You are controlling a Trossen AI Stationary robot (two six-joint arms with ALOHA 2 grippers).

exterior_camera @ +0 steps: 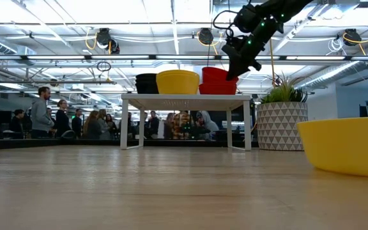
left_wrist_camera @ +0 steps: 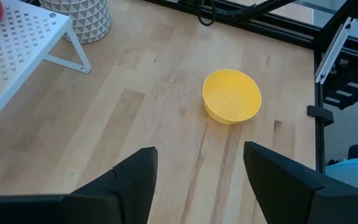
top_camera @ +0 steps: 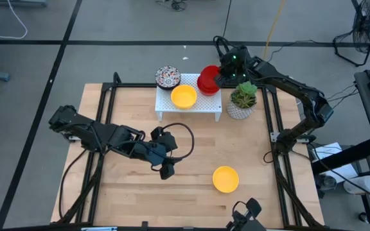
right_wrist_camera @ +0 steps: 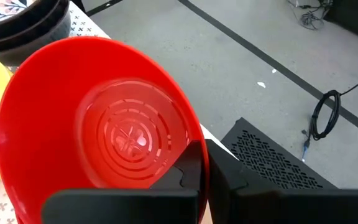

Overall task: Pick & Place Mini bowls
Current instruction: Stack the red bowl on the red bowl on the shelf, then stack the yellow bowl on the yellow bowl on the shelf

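Observation:
A white perforated stand (top_camera: 198,108) at the table's far side carries a patterned bowl (top_camera: 167,77), a yellow bowl (top_camera: 184,96) and stacked red bowls (top_camera: 207,81). My right gripper (top_camera: 221,77) is at the stack's right side, shut on the top red bowl (right_wrist_camera: 98,124). A second yellow bowl (top_camera: 225,179) rests upright on the table near the front edge. My left gripper (top_camera: 166,164) hovers open over the table's middle, left of that yellow bowl (left_wrist_camera: 232,96), touching nothing. My right gripper pinches the top red bowl by its rim (right_wrist_camera: 191,144), one finger (right_wrist_camera: 185,171) inside the bowl and the other (right_wrist_camera: 232,174) outside. The fingers slant down from the far right. The bowl stays upright over the lower red bowl (exterior_camera: 217,89); whether it is lifted clear I cannot tell.
A potted green plant (top_camera: 243,99) in a patterned white pot stands right of the stand, close under my right arm. Black frame rails (top_camera: 272,122) line the table's sides. Bare wood lies between the stand and the front yellow bowl. People stand in the room behind.

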